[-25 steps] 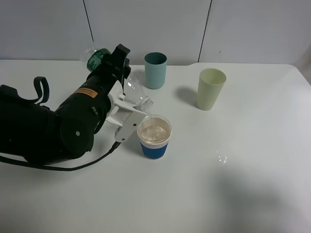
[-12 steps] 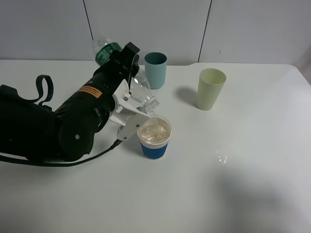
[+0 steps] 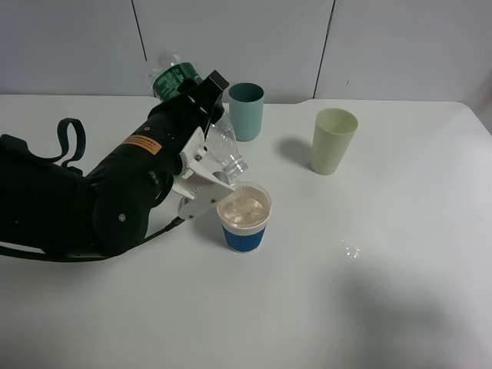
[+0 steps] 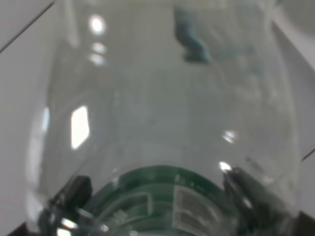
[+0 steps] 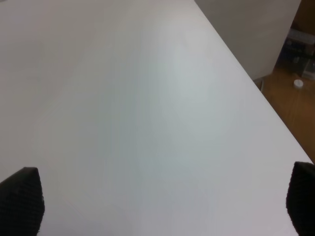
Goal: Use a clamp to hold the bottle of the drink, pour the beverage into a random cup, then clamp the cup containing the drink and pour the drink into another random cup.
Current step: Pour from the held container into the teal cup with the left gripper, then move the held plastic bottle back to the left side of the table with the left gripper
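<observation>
My left gripper (image 3: 201, 173), black-fingered on a bulky black arm, is shut on the clear bottle (image 3: 219, 147). The bottle lies tilted, green label (image 3: 173, 77) high at the back and neck low, just over the rim of the blue-sleeved cup (image 3: 244, 234). Clear beverage (image 3: 244, 207) fills much of that cup. In the left wrist view the bottle (image 4: 162, 113) fills the frame, with dark fingers (image 4: 74, 191) on either side. The pale yellow-green cup (image 3: 334, 142) stands upright at the back right. My right gripper (image 5: 157, 201) is open over bare table and does not show in the exterior view.
A teal cup (image 3: 246, 111) stands upright just behind the bottle. A small clear object (image 3: 351, 251) lies on the white table (image 3: 384, 307) to the right of the blue cup. The table's edge and the floor (image 5: 290, 93) show in the right wrist view.
The left arm has lifted and shifted slightly right, raising the bottle's labelled end. The stream that ran into the blue cup a second ago no longer shows.
</observation>
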Controlling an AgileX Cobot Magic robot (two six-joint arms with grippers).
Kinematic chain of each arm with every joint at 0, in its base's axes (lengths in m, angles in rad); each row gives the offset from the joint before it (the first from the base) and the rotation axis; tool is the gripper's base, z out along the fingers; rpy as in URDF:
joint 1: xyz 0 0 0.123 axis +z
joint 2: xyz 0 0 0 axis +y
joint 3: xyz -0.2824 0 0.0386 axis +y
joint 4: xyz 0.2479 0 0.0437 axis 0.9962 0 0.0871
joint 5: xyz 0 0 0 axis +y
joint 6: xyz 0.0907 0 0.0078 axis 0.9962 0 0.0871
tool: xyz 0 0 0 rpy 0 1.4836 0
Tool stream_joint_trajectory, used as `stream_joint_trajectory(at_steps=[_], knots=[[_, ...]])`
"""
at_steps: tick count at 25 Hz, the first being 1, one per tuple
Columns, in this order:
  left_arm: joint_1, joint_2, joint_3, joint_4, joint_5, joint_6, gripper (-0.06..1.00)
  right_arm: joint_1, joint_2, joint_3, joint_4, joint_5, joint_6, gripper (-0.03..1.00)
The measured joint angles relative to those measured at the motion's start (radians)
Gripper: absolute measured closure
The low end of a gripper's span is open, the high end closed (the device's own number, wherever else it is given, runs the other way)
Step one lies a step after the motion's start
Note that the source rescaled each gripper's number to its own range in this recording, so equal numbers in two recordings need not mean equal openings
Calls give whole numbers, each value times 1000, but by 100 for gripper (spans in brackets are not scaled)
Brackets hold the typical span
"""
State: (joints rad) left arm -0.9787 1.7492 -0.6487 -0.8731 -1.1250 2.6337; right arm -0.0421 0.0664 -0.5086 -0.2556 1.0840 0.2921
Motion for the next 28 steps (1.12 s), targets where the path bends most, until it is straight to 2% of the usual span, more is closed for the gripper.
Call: stream_joint_trajectory(at_steps=[5, 9, 16, 18, 19, 21, 23, 24, 25, 26, 27, 28], knots=[[0, 0, 0, 14, -13, 63, 88, 0, 0, 0, 0, 0, 0, 2], [0, 0, 0, 18, -13, 60, 88, 0, 0, 0, 0, 0, 0, 2], [0, -5, 0, 8, 59, -141, 88, 0, 0, 0, 0, 0, 0, 2], [5, -21, 0, -6, 125, -305, 88, 0, 0, 0, 0, 0, 0, 2], [5, -21, 0, -6, 125, -305, 88, 0, 0, 0, 0, 0, 0, 2], [52, -60, 0, -5, 243, -572, 88, 0, 0, 0, 0, 0, 0, 2], [95, -81, 1, 15, 314, -710, 88, 0, 0, 0, 0, 0, 0, 2], [156, -117, 1, 58, 400, -859, 88, 0, 0, 0, 0, 0, 0, 2], [193, -140, 1, 106, 456, -950, 88, 0, 0, 0, 0, 0, 0, 2], [218, -155, 1, 148, 491, -998, 88, 0, 0, 0, 0, 0, 0, 2], [218, -155, 1, 148, 491, -998, 88, 0, 0, 0, 0, 0, 0, 2], [251, -171, 1, 197, 539, -1101, 88, 0, 0, 0, 0, 0, 0, 2]])
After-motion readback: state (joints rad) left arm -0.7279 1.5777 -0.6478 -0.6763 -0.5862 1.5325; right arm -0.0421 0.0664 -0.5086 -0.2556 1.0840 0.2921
